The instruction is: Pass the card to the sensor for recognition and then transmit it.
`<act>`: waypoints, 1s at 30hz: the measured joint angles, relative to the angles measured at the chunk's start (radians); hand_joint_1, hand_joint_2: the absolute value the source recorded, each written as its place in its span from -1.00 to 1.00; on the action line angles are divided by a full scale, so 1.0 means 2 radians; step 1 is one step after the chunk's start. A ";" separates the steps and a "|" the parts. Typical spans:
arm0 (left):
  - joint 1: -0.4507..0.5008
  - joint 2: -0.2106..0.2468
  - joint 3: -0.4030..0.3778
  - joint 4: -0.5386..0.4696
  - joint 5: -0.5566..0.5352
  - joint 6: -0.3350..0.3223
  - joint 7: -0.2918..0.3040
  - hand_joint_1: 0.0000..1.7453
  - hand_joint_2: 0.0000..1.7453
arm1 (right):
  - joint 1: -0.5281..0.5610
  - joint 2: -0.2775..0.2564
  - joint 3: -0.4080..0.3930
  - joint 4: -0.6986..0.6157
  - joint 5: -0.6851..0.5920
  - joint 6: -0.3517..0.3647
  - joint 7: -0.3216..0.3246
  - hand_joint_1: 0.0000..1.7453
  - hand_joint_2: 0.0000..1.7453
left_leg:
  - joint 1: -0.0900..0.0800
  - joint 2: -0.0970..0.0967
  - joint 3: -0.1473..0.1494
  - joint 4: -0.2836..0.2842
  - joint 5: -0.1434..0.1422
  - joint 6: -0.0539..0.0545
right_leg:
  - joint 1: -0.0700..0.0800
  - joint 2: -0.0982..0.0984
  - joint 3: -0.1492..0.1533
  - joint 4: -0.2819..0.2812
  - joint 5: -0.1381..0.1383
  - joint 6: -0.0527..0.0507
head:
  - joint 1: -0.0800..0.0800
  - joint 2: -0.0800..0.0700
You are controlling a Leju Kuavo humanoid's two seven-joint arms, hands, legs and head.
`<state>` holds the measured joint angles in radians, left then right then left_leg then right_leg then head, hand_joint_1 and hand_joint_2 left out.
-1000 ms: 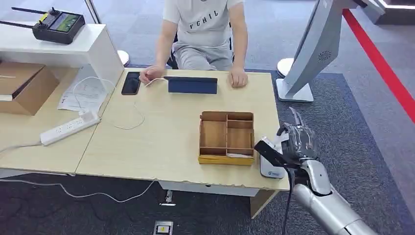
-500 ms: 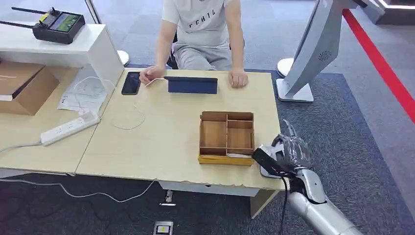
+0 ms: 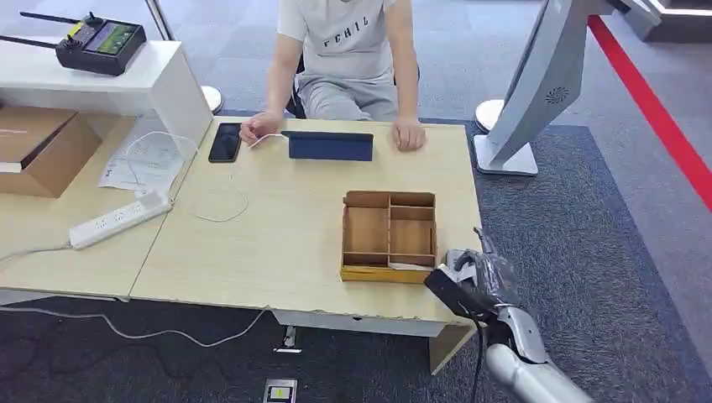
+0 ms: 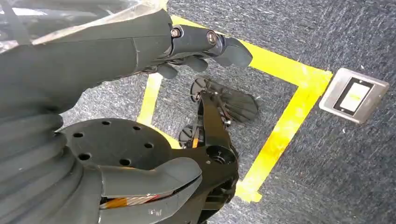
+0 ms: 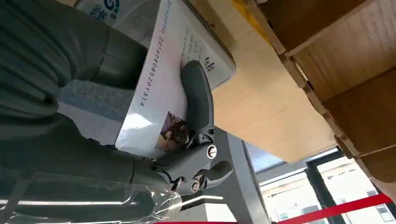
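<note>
Right hand (image 3: 485, 275) lower and nearer the table's (image 3: 277, 243) front right corner than a second ago, now pulled down toward the table edge, arm showing less in head view. Tray (image 3: 389, 237), tablet (image 3: 327, 145), phone (image 3: 224, 142) and person (image 3: 348, 59) unchanged. Grasps the card (image 5: 161, 91) in right wrist view, index finger pressed flat across its printed face, thumb behind it. Card held just above the white sensor (image 5: 135, 18), overlapping its top; contact not clear. Sensor sits on the table just beside the tray's (image 5: 336, 74) right side. Left hand (image 4: 187, 44) hangs over the grey carpet with yellow tape lines (image 4: 285, 121), fingers loosely curled and apart, grasping nothing
</note>
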<state>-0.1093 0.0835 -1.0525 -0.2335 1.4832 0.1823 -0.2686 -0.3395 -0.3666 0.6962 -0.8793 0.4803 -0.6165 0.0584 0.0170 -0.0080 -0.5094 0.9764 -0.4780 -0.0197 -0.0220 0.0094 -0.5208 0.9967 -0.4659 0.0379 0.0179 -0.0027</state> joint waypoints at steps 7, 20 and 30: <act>0.000 0.000 0.000 0.000 0.000 0.000 0.000 -1.00 1.00 | 0.000 0.000 0.000 0.003 -0.003 0.000 0.000 1.00 1.00 | 0.000 0.000 0.000 0.000 0.000 0.000 | 0.000 0.000 0.000 0.000 0.000 0.000 | 0.000 0.000; 0.000 0.002 0.000 0.000 0.001 -0.001 -0.002 -1.00 1.00 | 0.000 0.002 -0.001 0.034 -0.029 -0.011 -0.012 1.00 1.00 | 0.000 0.000 0.001 0.000 0.000 0.000 | 0.000 0.000 0.001 0.000 0.000 0.000 | 0.000 0.000; 0.000 0.004 0.000 0.000 0.001 -0.001 -0.002 -1.00 1.00 | -0.002 0.004 -0.001 0.041 -0.029 -0.012 -0.013 1.00 1.00 | 0.000 0.000 0.002 0.000 0.000 0.000 | 0.000 0.000 0.002 0.000 0.000 0.000 | 0.000 0.000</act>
<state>-0.1088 0.0908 -1.0525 -0.2335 1.4843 0.1808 -0.2731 -0.3440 -0.3586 0.6950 -0.7980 0.4219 -0.6401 0.0324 0.0170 -0.0076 -0.5060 0.9764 -0.4779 -0.0196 -0.0220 0.0096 -0.5177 0.9967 -0.4658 0.0379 0.0183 -0.0027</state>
